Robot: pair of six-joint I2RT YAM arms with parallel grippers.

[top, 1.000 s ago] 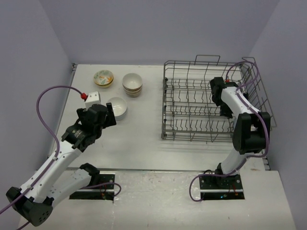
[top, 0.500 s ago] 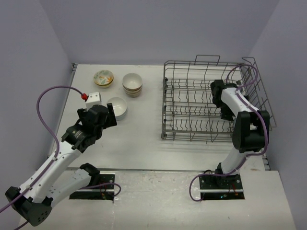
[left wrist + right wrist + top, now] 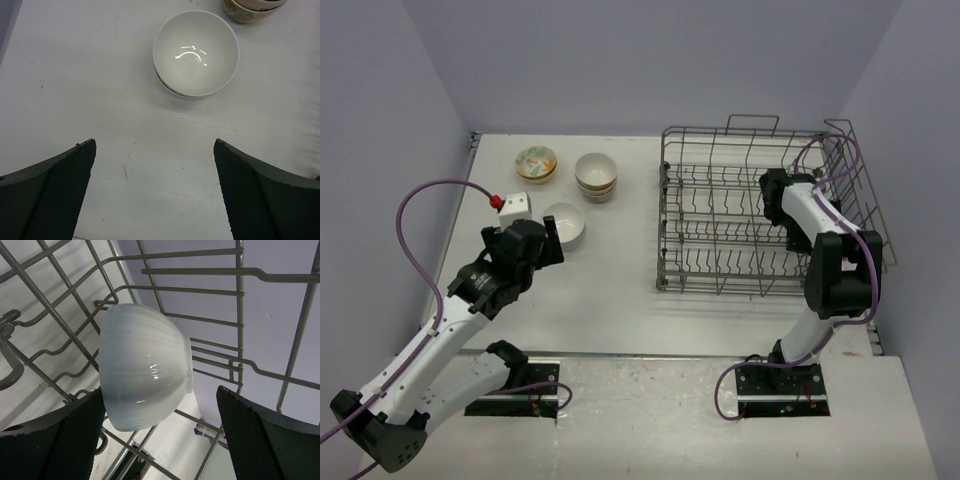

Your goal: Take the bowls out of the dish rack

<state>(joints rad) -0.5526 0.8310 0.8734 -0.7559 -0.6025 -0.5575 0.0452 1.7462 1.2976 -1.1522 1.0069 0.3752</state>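
In the dish rack (image 3: 662,215) at 3 o'clock, your right gripper (image 3: 160,389) is spread at a white bowl (image 3: 145,365), and your left gripper (image 3: 154,141) is spread too.

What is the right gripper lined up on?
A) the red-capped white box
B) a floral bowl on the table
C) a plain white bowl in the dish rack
C: the plain white bowl sits among the dish rack wires, between the open fingers of the right gripper.

No readable text, labels, brand marks or nos. on anything in any view; bowl decoration is pattern only, no lettering.
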